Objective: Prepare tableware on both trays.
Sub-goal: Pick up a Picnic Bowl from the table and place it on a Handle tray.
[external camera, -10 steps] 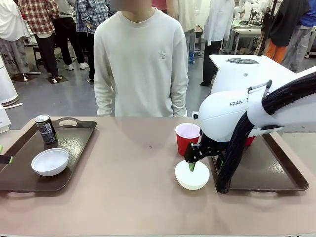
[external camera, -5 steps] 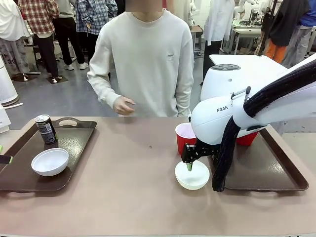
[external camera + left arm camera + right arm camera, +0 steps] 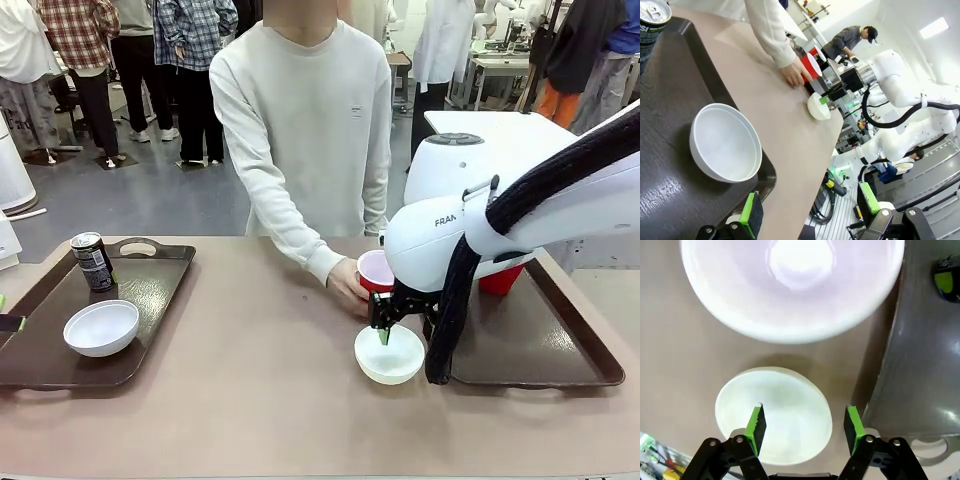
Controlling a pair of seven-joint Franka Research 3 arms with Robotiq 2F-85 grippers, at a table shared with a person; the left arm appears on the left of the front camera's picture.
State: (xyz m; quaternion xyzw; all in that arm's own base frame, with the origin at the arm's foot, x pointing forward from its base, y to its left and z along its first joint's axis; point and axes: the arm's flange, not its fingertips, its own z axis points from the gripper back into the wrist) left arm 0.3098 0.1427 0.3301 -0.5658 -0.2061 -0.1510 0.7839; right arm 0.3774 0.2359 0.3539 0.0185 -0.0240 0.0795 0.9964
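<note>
A white bowl (image 3: 390, 357) (image 3: 774, 415) sits on the table just left of the right tray (image 3: 560, 350) (image 3: 920, 365). My right gripper (image 3: 385, 335) (image 3: 805, 422) is open directly over it, one pad above the bowl's inside and the other outside its rim. Just behind, a person's hand (image 3: 350, 285) holds a red cup (image 3: 377, 272) whose white inside (image 3: 792, 285) I see from above. A second red cup (image 3: 500, 280) stands on the right tray behind my arm. The left tray (image 3: 150, 290) (image 3: 670, 100) carries a bowl (image 3: 101, 327) (image 3: 725, 142) and a dark can (image 3: 93, 260) (image 3: 652, 20). My left gripper (image 3: 8, 322) is open and empty.
The person stands at the far side, one arm stretched across the middle of the table. My right arm's white body and black cable hang over the right tray's left part. Other people and tables are in the background.
The person has reached an arm over the table and taken hold of the red cup. My right gripper has stayed over the bowl, shifting only slightly.
</note>
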